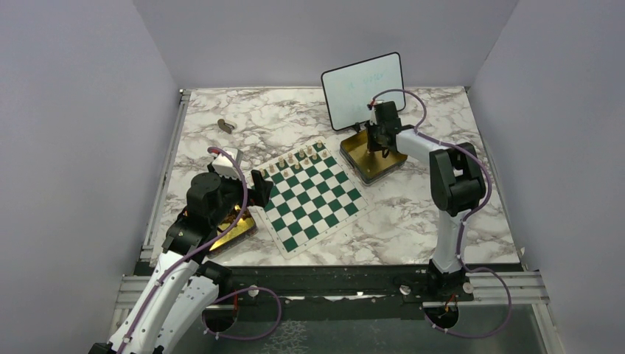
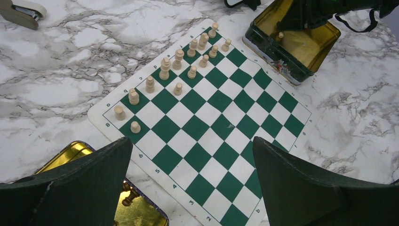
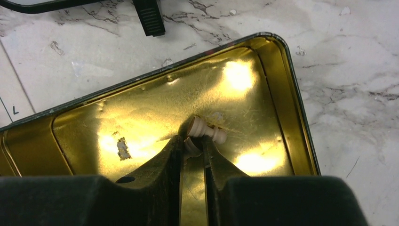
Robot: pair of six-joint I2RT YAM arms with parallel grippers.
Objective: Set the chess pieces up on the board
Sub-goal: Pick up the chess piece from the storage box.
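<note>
Dark fingers of the right gripper (image 3: 192,141) stand narrow, pinched on the base of a pale pawn (image 3: 207,130) that lies on its side on the floor of a gold tin (image 3: 263,70). The low reach into the tin suits a piece too small to take from above the walls. This looks like one of the last two pale pieces left in the tin. The pale pieces (image 2: 179,59) already set out stand upright in two rows along the far edge of the board (image 2: 221,127), and the front row has a gap that this pawn would likely help fill. Nearer the arms, the left gripper (image 2: 192,141) hovers with fingers wide apart and empty by the board's left corner, beside a second tin (image 2: 70,155) on the surface (image 2: 70,84).
</note>
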